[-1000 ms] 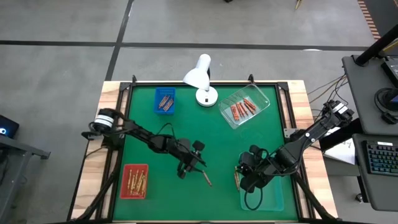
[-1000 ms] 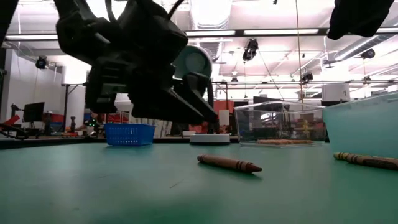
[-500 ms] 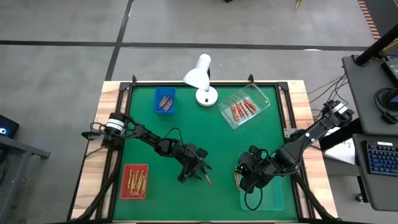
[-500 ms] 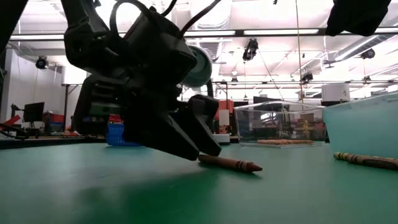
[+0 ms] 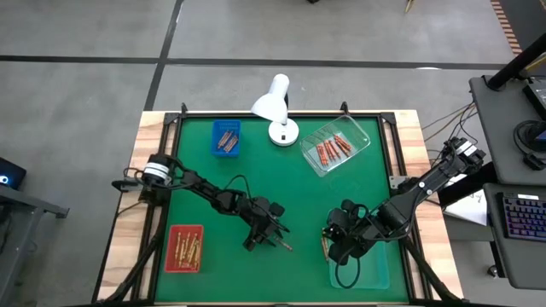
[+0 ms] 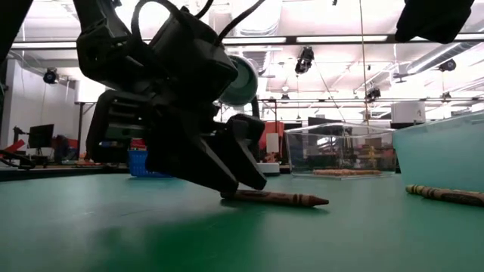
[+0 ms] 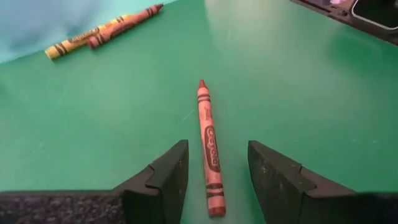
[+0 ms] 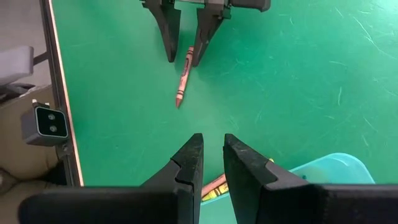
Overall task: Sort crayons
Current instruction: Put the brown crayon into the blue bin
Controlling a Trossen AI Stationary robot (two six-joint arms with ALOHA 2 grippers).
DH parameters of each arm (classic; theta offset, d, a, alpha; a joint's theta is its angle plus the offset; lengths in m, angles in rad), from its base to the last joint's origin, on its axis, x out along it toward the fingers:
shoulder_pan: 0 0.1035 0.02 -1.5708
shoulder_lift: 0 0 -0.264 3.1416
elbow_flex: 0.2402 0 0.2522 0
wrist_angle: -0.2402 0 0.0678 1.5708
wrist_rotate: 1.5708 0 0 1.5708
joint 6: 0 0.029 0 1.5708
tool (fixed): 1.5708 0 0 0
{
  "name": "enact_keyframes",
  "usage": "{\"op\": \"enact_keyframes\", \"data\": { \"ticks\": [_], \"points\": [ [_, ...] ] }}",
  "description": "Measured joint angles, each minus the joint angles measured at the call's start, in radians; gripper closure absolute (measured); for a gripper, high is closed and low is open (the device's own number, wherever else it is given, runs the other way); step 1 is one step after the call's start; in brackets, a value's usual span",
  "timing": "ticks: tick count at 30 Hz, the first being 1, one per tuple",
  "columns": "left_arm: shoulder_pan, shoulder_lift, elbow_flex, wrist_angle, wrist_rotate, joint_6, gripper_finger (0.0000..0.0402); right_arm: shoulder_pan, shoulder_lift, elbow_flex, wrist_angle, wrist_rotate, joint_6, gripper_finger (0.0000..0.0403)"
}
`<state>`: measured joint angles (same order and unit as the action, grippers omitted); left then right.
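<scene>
- A green table is seen from above, with two dark robot arms reaching over it from the left and right sides.
- The left gripper is lowered to the table near its middle front. Its two fingers are spread apart, one on each side of a red-brown crayon that lies flat on the table.
- In the left wrist view, gaps can be seen between this crayon and both fingers, so the crayon is straddled but not gripped. In the low view, the crayon's tip is seen sticking out past the fingers.
- The right gripper is held above the front right of the table, beside a pale blue tray. Its fingers are set narrow, with only a slim gap between them, and nothing is held in them.
- Two more crayons, one yellow and one red-brown, are seen lying together on the table just beside the pale blue tray.
- A blue basket at the back left holds orange-brown crayons.
- A clear box at the back right holds red crayons.
- A red tray at the front left holds yellow-gold crayons.
- A white desk lamp stands at the back edge of the table, between the blue basket and the clear box.
</scene>
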<state>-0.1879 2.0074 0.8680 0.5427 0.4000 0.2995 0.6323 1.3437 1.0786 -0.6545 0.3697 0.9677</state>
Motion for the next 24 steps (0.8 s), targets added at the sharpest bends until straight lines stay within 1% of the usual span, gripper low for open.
{"op": "enact_keyframes", "data": {
  "ticks": [2,6,7,17,21,24],
  "points": [
    [0.0,0.002,0.0,-0.004,-0.001,-0.003,0.0254,0.0,0.0,0.0,0.001,0.007,-0.001,0.0351],
    [-0.001,0.002,-0.002,-0.006,-0.073,-0.009,0.027,0.0,0.0,-0.002,0.002,0.029,-0.003,0.0351],
    [-0.001,0.001,-0.003,-0.009,-0.078,-0.009,0.0276,0.0,0.0,-0.002,0.002,0.031,-0.003,0.0351],
    [-0.001,0.042,-0.002,0.027,-0.064,-0.033,0.034,0.0,0.0,-0.005,0.01,0.034,-0.01,0.0351],
    [-0.001,0.037,-0.004,0.023,-0.07,-0.033,0.0385,0.0,0.0,-0.005,0.009,0.033,-0.009,0.0351],
    [-0.001,0.034,-0.004,0.018,-0.071,-0.028,0.0394,0.0,0.0,-0.006,0.01,0.033,-0.009,0.0351]
  ]
}}
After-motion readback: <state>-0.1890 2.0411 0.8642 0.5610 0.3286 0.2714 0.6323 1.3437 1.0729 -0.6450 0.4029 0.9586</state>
